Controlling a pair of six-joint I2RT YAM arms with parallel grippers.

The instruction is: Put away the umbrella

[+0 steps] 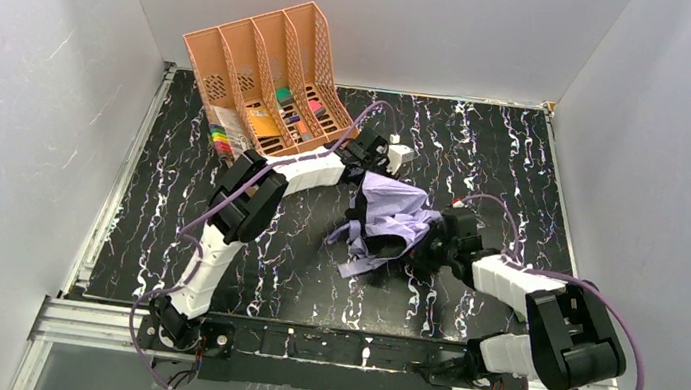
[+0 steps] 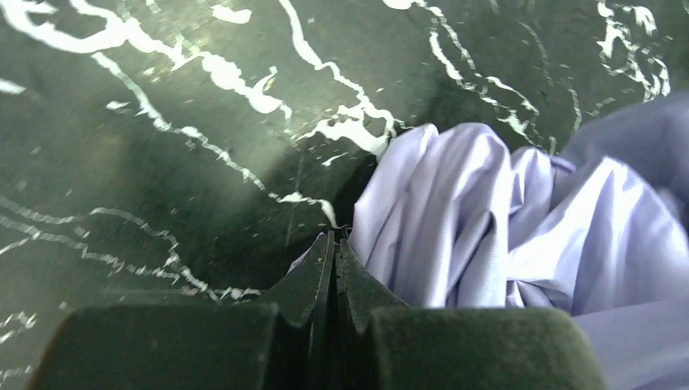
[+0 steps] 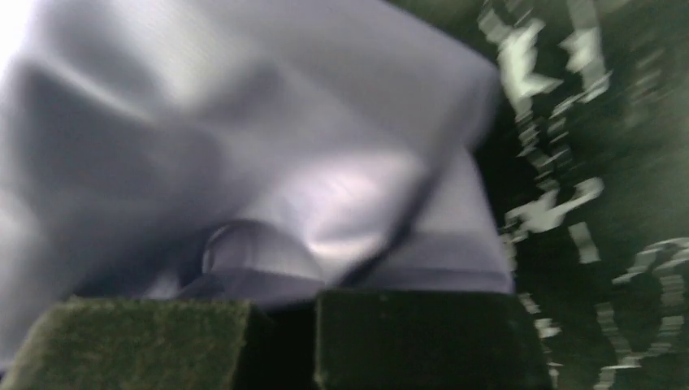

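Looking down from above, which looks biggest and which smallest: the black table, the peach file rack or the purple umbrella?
1. Table: largest by far.
2. File rack: next, though it stands tall, so nearness to the camera may flatter it.
3. Umbrella: smallest, a crumpled bundle.

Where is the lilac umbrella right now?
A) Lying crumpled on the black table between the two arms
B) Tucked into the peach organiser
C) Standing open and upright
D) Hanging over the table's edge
A: the umbrella lies in a crumpled heap on the black marbled table, well apart from the peach organiser at the back left.
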